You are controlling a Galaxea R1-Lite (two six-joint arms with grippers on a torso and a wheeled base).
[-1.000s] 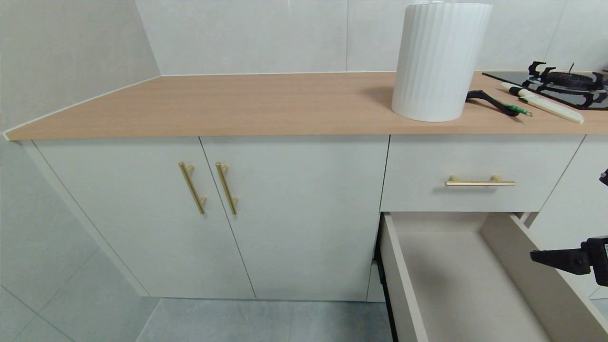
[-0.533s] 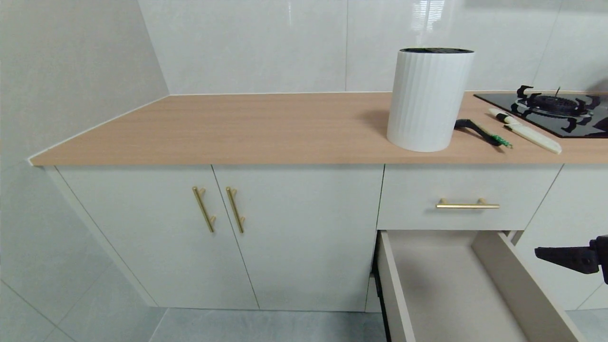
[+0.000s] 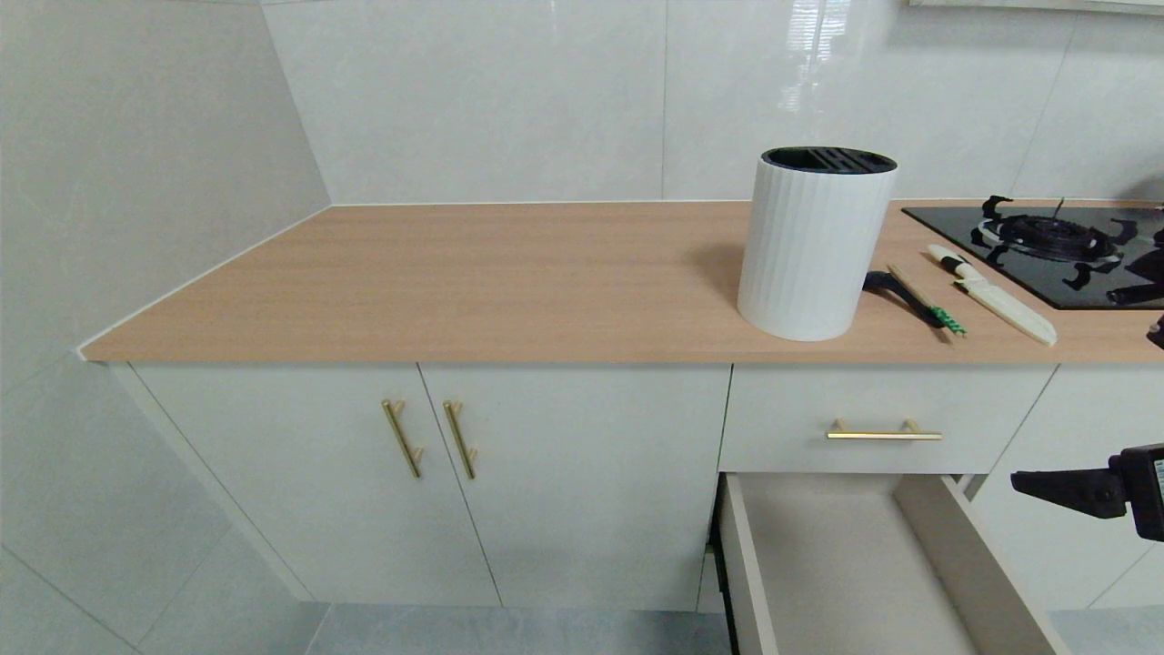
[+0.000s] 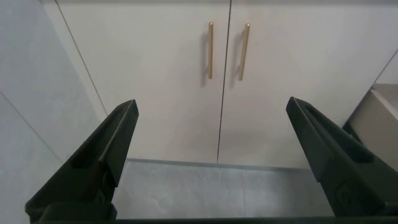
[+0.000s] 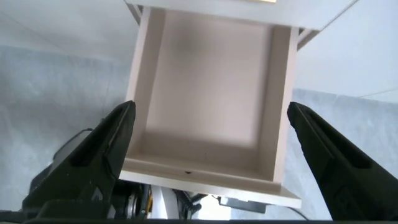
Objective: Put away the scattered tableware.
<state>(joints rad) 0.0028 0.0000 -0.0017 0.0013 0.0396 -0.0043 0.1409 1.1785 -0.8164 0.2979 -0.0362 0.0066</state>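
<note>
On the wooden counter stands a white ribbed knife holder with a black slotted top. Just right of it lie a black-handled utensil, a thin stick with a green end and a white knife. My right gripper hangs open and empty over the open lower drawer; one of its fingers shows at the head view's right edge. Low down, my left gripper is open and empty, facing the cabinet doors.
A black gas hob occupies the counter's right end. The upper drawer is shut above the pulled-out empty drawer. Two doors with gold handles are shut. Tiled walls close the left and back.
The whole head view has shifted downward, so the camera has moved; the holder's top now shows. The things on the counter lie as before. The right gripper stays near the drawer.
</note>
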